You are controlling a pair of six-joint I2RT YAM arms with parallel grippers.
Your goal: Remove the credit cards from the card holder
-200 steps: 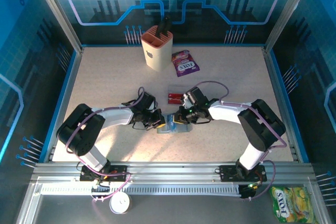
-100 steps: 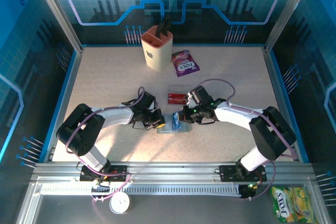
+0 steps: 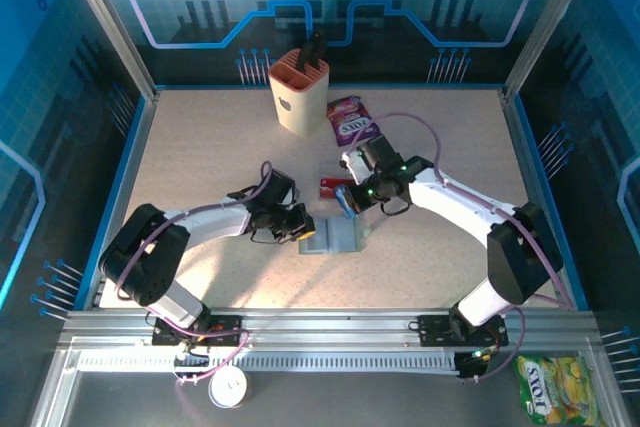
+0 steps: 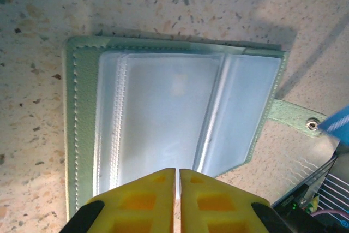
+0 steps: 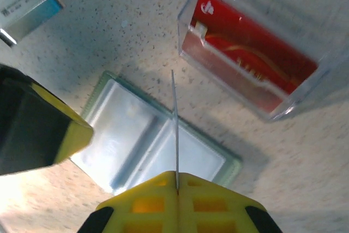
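Top external view, centre of frame.

1. Flat grey-green bifold card holder point(image 3: 338, 240) with clear plastic sleeves. It lies open on the speckled table point(image 3: 200, 147), just below centre.
2. Left gripper point(image 3: 299, 226), at the holder's left edge. In the left wrist view its yellow fingers point(image 4: 147, 200) stand drawn together to a thin slit over the holder's near border. The likely purpose is to pin the holder flat while cards come out. Whether the fingers nip a sleeve cannot be told.
3. Right gripper point(image 3: 347, 200), just up and right of the holder, clenched on a thin blue credit card point(image 5: 175, 129). The card shows edge-on in the right wrist view, held upright and clear of the sleeves.
4. Red credit cards point(image 5: 245, 66) inside a small clear plastic box point(image 5: 190, 9), upper right of the right wrist view and near the holder. This is probably where the blue card is to go.
5. Sleeves: those visible look empty, so the extraction appears well advanced.
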